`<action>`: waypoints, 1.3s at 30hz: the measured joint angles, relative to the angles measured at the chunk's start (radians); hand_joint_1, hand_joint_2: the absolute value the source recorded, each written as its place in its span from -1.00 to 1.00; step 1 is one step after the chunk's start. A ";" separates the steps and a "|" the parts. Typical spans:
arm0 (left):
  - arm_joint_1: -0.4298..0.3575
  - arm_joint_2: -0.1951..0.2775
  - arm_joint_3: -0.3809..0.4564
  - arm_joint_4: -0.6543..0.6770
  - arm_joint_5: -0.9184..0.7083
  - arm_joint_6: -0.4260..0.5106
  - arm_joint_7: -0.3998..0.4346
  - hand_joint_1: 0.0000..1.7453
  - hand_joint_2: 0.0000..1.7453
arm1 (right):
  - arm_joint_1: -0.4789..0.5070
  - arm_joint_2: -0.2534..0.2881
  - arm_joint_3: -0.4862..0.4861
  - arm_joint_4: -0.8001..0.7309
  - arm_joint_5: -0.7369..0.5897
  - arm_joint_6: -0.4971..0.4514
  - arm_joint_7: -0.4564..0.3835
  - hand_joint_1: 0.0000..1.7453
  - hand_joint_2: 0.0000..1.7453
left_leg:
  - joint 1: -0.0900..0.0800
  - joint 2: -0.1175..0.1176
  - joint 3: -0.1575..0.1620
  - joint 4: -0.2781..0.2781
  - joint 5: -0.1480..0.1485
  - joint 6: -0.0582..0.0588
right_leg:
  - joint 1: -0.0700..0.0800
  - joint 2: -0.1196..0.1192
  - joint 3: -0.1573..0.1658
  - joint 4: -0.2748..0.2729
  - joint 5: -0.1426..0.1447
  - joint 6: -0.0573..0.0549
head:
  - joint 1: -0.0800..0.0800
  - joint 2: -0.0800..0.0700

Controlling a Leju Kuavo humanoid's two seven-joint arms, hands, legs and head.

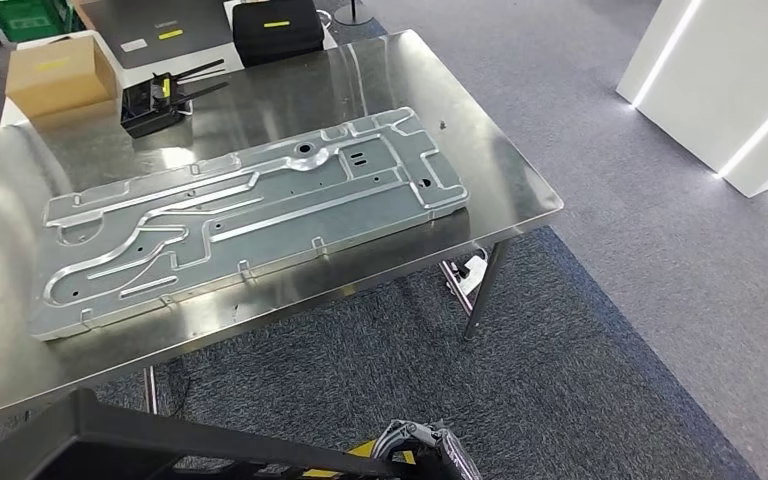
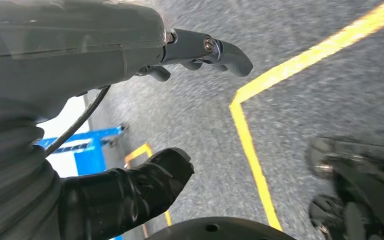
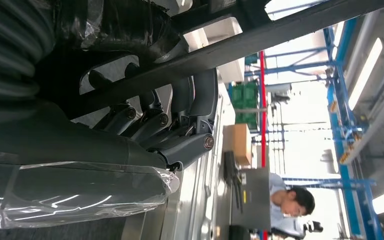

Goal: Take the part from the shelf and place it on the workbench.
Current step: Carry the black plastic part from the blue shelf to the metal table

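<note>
A black, flat-barred metal frame (image 1: 110,430) is cut off by the lower edge of the head view, so its full outline cannot be made out. It lies below the near edge of the brushed stainless-steel tabletop (image 1: 520,170), not on it.

The right hand (image 1: 425,445) shows just at the frame's end, mostly cropped. In the right wrist view its dark jointed fingers (image 3: 200,105) curl around a straight dark bar (image 3: 260,35) of the frame and hold it. The thumb shows above the bar. Crinkled clear plastic film (image 3: 80,190) wraps the grey cover at the wrist.

The left hand (image 2: 80,50) hangs over speckled grey carpet floor (image 2: 305,115) marked with yellow tape lines (image 2: 250,145). Its fingers (image 2: 220,50) are well apart from the thick glossy thumb (image 2: 145,185), with nothing between them. The picture is blurred at its edges.

On the tabletop lies a large flat silver metal plate (image 1: 260,215), pressed with raised ribs and winding channels and dotted with small holes. It sits diagonally and takes up most of the surface.

Behind it stands a small black device with thin antennas (image 1: 155,105). Beyond that are a brown cardboard box (image 1: 55,72) and a black case (image 1: 277,30), partly cropped. A seated person (image 3: 290,202) shows in the background of the right wrist view.
</note>
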 joint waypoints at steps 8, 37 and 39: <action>0.000 0.000 0.000 0.000 -0.001 0.000 -0.006 -1.00 1.00 | -0.006 -0.001 0.001 0.001 0.004 -0.006 -0.003 1.00 1.00 | -0.005 0.005 0.082 -0.165 0.054 0.051 | 0.002 -0.004 0.004 0.041 -0.045 0.037 | 0.001 0.000; -0.001 -0.011 -0.024 0.000 0.002 -0.017 -0.026 -1.00 1.00 | -0.014 -0.014 0.003 -0.004 -0.035 -0.030 0.059 1.00 1.00 | -0.006 -0.007 0.081 -0.152 0.044 0.040 | 0.001 0.009 0.006 0.006 -0.011 0.033 | -0.001 0.000; -0.003 -0.014 -0.025 0.000 0.002 -0.019 -0.028 -1.00 1.00 | -0.026 -0.015 0.003 0.000 -0.038 -0.029 0.086 1.00 1.00 | -0.003 -0.009 0.088 -0.162 0.049 0.053 | -0.002 0.031 -0.017 0.057 -0.045 0.041 | 0.000 0.000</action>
